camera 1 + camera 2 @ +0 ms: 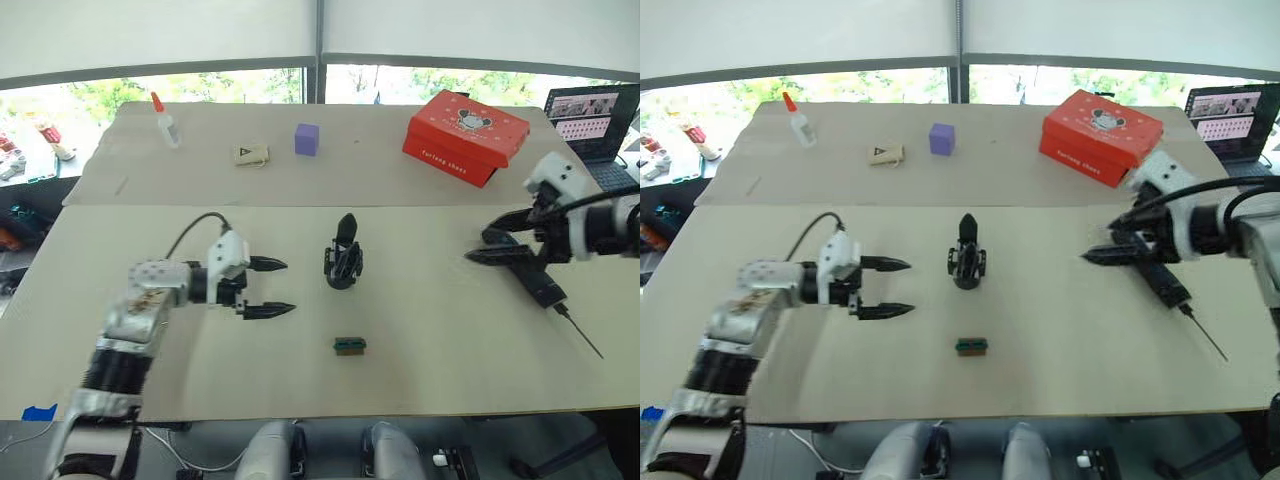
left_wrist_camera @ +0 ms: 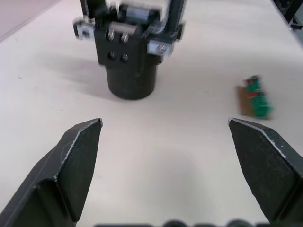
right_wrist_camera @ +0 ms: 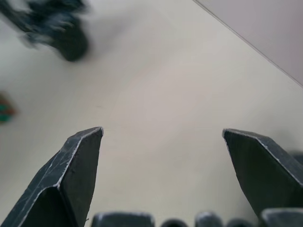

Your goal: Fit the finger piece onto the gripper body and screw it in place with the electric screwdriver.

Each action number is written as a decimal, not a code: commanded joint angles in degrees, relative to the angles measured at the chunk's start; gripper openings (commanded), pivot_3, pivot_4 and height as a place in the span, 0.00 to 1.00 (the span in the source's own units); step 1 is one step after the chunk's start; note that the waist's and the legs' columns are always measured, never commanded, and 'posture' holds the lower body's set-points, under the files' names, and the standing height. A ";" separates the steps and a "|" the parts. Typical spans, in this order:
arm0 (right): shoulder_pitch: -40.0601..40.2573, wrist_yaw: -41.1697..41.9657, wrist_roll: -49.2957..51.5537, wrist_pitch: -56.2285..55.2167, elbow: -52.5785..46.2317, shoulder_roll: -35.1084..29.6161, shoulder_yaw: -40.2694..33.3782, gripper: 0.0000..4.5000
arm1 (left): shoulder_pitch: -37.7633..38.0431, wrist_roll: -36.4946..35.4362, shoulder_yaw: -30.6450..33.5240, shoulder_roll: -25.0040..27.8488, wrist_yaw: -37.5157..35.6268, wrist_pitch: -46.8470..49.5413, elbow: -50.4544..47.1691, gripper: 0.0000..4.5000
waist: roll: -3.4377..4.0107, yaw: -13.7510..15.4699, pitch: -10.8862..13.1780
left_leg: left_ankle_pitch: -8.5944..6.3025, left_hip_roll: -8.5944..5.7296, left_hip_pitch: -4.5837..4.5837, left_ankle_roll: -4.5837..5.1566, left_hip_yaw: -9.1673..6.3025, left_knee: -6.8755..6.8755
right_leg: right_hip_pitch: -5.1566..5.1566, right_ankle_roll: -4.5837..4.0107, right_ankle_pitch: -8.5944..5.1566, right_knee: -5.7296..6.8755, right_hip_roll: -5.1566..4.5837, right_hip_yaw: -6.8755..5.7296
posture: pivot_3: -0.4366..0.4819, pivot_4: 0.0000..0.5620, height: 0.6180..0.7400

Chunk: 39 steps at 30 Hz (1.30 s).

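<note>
Electric screwdriver [image 1: 540, 283] lies flat, bit pointing toward the robot's right.

Beige table [image 1: 450, 370]; bright windows [image 1: 200, 90] behind, blinds seemingly lowered.

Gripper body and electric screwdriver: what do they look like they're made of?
The gripper body looks like matte black plastic, possibly 3D-printed. It shows a dull round base and bright metal screw heads on the block above it. The electric screwdriver appears to have a dark, smooth plastic casing, though it could be coated metal. Its thin bit looks like metal.
</note>
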 commanded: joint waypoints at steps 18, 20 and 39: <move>-23.74 2.90 -28.54 -25.34 59.42 9.73 14.58 0.99 | -3.70 -22.80 4.55 6.49 12.00 22.11 -27.43 1.00 | 0.21 -0.88 0.10 | 0.02 0.01 0.03 -0.02 0.17 -0.15 | 0.01 0.00 -0.01 0.01 0.20 0.12 | 0.48 0.27 1.00; -24.45 2.56 -30.15 -26.41 61.97 11.19 14.93 0.99 | -2.92 -23.05 4.55 7.08 11.96 21.91 -28.03 1.00 | 0.21 -0.91 0.10 | 0.02 0.01 0.04 -0.02 0.15 -0.09 | 0.03 0.01 -0.01 -0.02 0.20 0.14 | 0.48 0.27 1.00; -29.24 5.86 -36.44 -25.74 69.23 16.15 14.67 0.74 | 0.52 -26.92 9.32 16.63 9.83 21.07 -29.83 1.00 | 0.36 -0.99 0.20 | 0.03 -0.03 0.04 -0.04 0.13 -0.15 | 0.00 0.00 -0.02 0.01 0.25 0.19 | 0.48 0.27 1.00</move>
